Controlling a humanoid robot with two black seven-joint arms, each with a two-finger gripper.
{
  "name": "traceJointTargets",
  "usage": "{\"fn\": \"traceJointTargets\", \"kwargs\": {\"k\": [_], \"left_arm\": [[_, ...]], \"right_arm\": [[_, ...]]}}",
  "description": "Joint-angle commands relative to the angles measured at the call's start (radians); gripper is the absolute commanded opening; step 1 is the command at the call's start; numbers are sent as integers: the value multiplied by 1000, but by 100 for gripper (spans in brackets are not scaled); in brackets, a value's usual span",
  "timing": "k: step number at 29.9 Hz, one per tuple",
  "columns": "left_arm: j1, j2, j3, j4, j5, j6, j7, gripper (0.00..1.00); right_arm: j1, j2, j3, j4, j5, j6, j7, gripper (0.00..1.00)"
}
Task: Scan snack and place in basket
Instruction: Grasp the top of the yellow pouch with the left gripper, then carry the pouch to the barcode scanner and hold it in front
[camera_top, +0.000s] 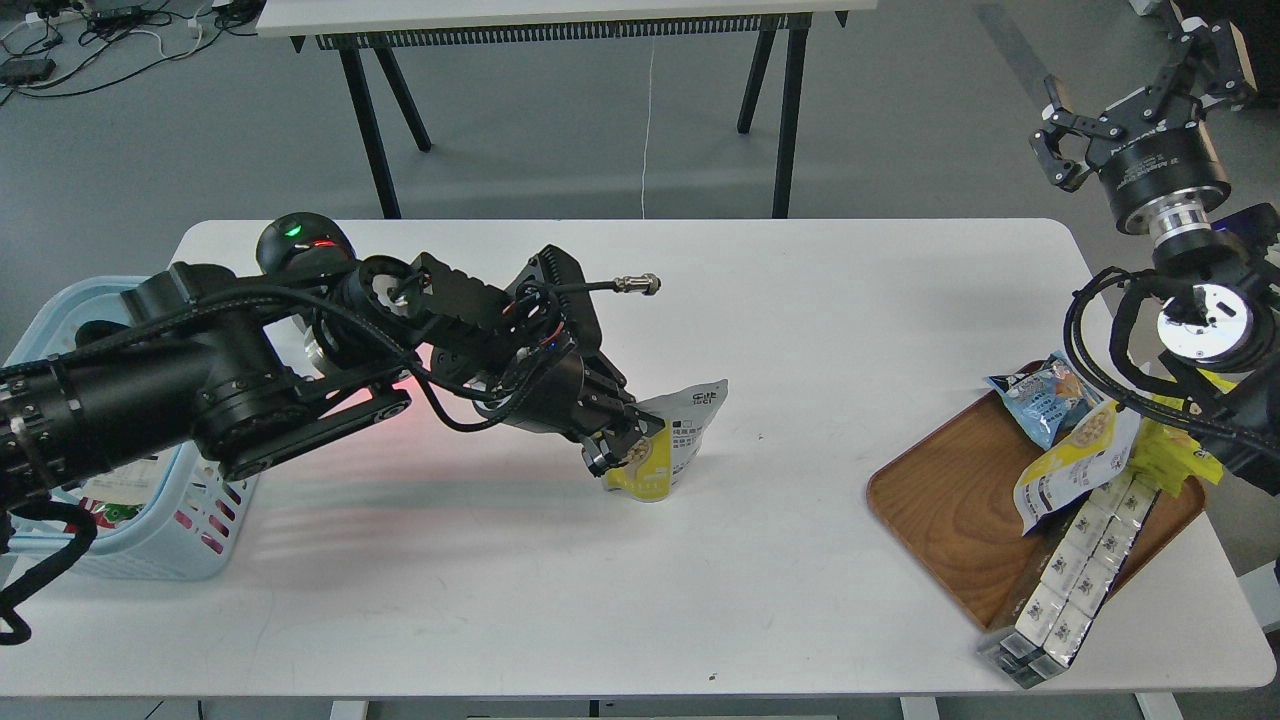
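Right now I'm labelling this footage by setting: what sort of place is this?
Probably a robotics lab staged as a shop checkout: a white table on bare grey floor, loose cables behind, a wooden tray of packets and a basket.

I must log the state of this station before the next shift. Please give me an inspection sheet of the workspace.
Surface: white table, bare in the middle, red glow under the left arm.
Job's things: snack standing at centre; basket at the left edge, some items inside.
Clutter: wooden tray at the right with a blue packet, a second yellow pouch, a bright yellow packet and a long box pack overhanging the tray.
Grippers: left gripper shut on the snack; right gripper open, raised beyond the table, holding nothing.
Cables: black cables looped on the right arm; floor cables at far left.
Surroundings: second table behind, grey floor.
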Motion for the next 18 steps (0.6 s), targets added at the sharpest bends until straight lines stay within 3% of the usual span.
{"fn": "traceJointTargets", "kwargs": {"k": [1, 7, 18], "left_arm": [[8, 1, -4, -9, 0, 0, 0, 0], [-1, 30, -16, -27, 0, 0, 0, 0], [-34, 212, -84, -119, 0, 0, 0, 0]], "right_arm": [[5, -1, -2, -1, 0, 0, 0, 99], [5, -6, -2, -2, 0, 0, 0, 99], [7, -11, -2, -4, 0, 0, 0, 99]]}}
